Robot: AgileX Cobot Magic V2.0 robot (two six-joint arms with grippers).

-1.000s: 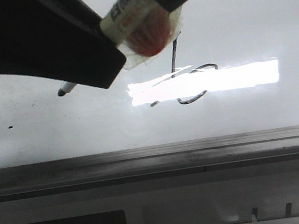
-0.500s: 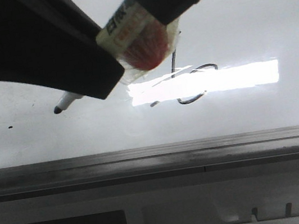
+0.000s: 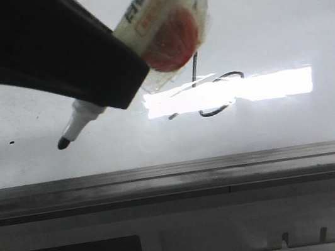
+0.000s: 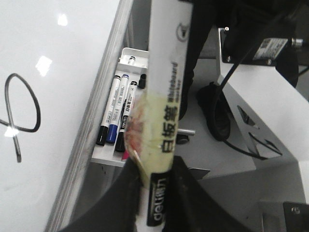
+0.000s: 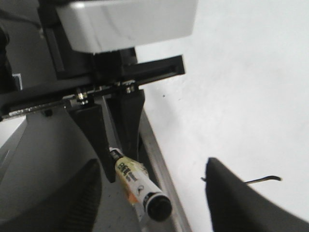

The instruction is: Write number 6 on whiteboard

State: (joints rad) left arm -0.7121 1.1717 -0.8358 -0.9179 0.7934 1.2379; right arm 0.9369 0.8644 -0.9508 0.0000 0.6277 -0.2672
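Observation:
The whiteboard fills the front view, with the number 6 drawn in thin black line near its middle. My left gripper is shut on a white marker pen wrapped in yellowish tape with a red patch. The pen's black tip hangs left of the 6; whether it touches the board I cannot tell. In the left wrist view the pen stands between the fingers of the left gripper, with the 6 off to one side. My right gripper is open, the pen's butt end between its fingers.
A grey metal frame strip edges the whiteboard nearest the camera. A white tray beside the frame holds several spare markers. A tiny black dot marks the board at left. Cables and brackets lie beyond the tray.
The pen has tilted and its tip has come down and to the left. A dark shape that covered the pen's upper end no longer shows in the front view.

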